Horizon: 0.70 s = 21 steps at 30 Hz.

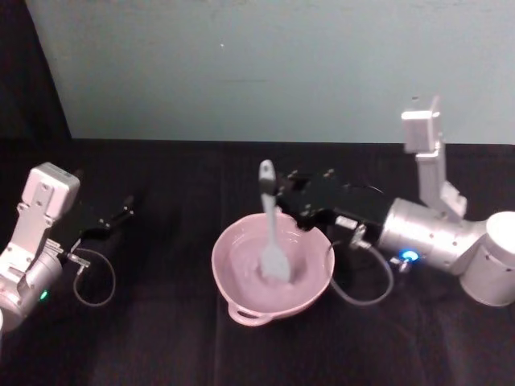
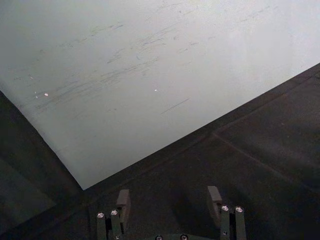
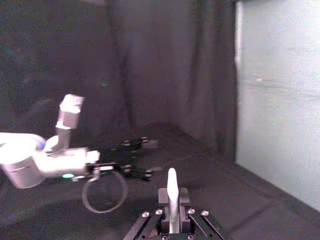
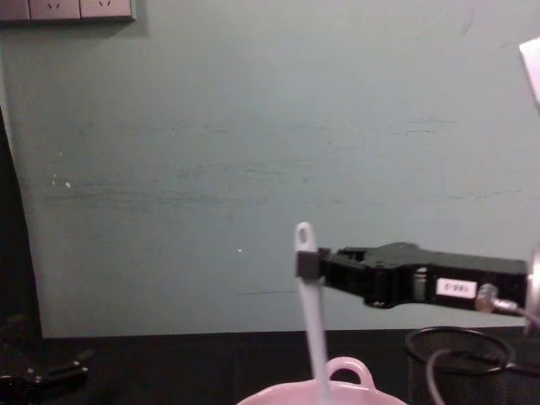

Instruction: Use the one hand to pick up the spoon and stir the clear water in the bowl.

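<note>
At far left, the left claw [image 1: 113, 215] lies parked low over the black desk [image 1: 161, 346], well apart from the work. Its fingers are spread with nothing between them. At centre sits the pale pink bowl [image 1: 233, 293], its loop handle towards the robot. The white spoon [image 1: 272, 233] stands nearly upright in it, blade down in the water near the middle, the holed end of the handle uppermost. From the right, the right claw [image 1: 283, 193] reaches in level above the bowl's far rim, closed on the spoon's upper handle just below the hole. Its forearm runs almost horizontal, with the silver wrist to the right and a cable looping down beside the bowl. Stirring well likely means small, slow circles with the blade under the surface and off the walls, so the bowl neither slides nor slops. A firm grip should stop the slim handle pivoting.
</note>
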Each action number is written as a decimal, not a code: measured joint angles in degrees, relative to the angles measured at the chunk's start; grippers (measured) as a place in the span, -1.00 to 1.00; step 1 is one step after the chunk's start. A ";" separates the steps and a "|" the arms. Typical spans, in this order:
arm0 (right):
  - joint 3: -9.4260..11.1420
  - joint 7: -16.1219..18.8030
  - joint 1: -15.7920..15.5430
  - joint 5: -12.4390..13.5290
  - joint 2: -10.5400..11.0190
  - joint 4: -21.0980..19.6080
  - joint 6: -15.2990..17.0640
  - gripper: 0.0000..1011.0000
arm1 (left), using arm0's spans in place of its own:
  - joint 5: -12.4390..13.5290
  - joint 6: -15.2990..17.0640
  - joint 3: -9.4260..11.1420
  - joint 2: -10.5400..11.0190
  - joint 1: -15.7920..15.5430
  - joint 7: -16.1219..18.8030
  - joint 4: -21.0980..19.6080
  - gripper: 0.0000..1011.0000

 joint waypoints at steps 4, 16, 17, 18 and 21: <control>-1.66 1.00 1.02 -0.12 -1.33 0.15 0.29 -0.77 | 0.00 0.00 0.00 0.00 0.00 0.00 0.00 0.99; -1.97 1.58 5.84 0.97 -6.09 9.38 -1.46 -0.77 | 0.00 0.00 0.00 0.00 0.00 0.00 0.00 0.99; -1.81 1.57 6.05 1.05 -6.24 9.89 -1.63 -0.77 | 0.00 0.00 0.00 0.00 0.00 0.00 0.00 0.99; -1.37 1.47 6.43 1.21 -6.41 10.94 -1.91 -0.77 | 0.00 0.00 0.00 0.00 0.00 0.00 0.00 0.99; -0.47 0.92 6.72 1.33 -6.18 11.82 -2.28 -0.77 | 0.00 0.00 0.00 0.00 0.00 0.00 0.00 0.99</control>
